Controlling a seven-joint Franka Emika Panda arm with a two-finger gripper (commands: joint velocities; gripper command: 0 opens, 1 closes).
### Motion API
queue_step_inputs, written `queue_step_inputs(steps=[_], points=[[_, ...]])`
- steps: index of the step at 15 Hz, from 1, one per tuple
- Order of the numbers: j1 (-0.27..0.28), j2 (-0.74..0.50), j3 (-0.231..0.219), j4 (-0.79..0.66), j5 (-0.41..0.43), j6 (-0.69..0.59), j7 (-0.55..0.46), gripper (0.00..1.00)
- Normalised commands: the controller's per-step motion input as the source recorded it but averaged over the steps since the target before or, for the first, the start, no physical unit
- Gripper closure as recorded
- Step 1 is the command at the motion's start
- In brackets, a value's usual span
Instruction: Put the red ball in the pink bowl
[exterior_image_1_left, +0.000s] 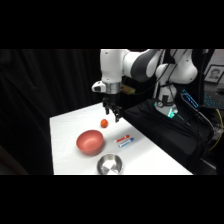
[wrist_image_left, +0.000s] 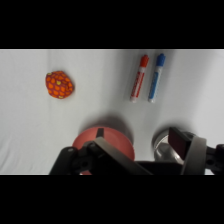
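Note:
The red ball (exterior_image_1_left: 104, 123) is a small orange-red ball with a dimpled pattern, lying on the white table beyond the pink bowl (exterior_image_1_left: 90, 141). My gripper (exterior_image_1_left: 112, 113) hangs well above the table, open and holding nothing. The wrist view has the red ball (wrist_image_left: 59, 84) at the upper left, clear of the fingers. The pink bowl (wrist_image_left: 116, 137) shows at the bottom of that view, partly hidden behind the black linkage of my gripper (wrist_image_left: 137, 136).
A shiny silver bowl (exterior_image_1_left: 110, 164) stands near the table's front edge, and shows in the wrist view as the silver bowl (wrist_image_left: 161, 145). A red marker (wrist_image_left: 139, 77) and a blue marker (wrist_image_left: 156, 77) lie side by side to the right of the pink bowl. Black cloth borders the table.

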Motion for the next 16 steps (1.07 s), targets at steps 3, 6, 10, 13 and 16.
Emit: queue_step_inputs(steps=[3, 6, 10, 13, 16], points=[[-0.021, 0.00, 0.007, 0.01, 0.013, 0.00, -0.02, 0.00], [-0.063, -0.01, -0.033, 0.00, 0.015, 0.03, -0.07, 0.00], [-0.106, 0.02, -0.072, 0.02, 0.029, 0.08, -0.12, 0.00], [-0.110, 0.02, -0.076, 0.01, 0.036, 0.12, -0.12, 0.00], [-0.098, 0.00, -0.066, -0.02, 0.025, 0.19, -0.08, 0.00]])
